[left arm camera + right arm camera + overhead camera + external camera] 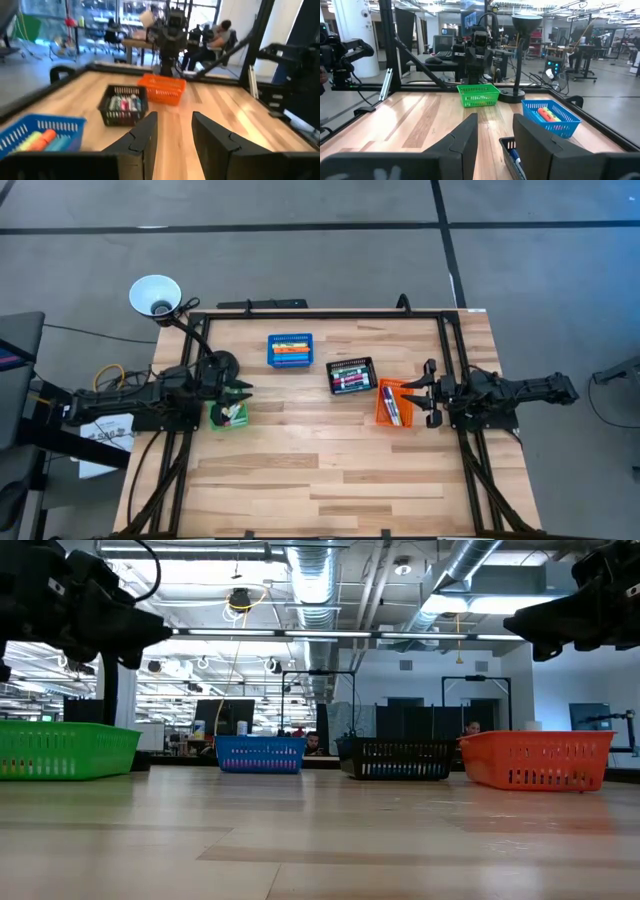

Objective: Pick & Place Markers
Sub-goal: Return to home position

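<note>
Markers lie in four small bins on the wooden table. The green bin is at the left, the blue bin toward the far edge, the black bin in the middle and the orange bin at the right. My left gripper hovers open and empty over the green bin's far right edge, facing the black bin. My right gripper is open and empty just right of the orange bin. In its wrist view, a blue-capped marker in a bin shows between the fingers of the right gripper.
A black desk lamp stands at the far left corner, its stalk reaching over the table. A black frame rail runs along the table's edges. Bare wood fills the near half. People sit in the room beyond.
</note>
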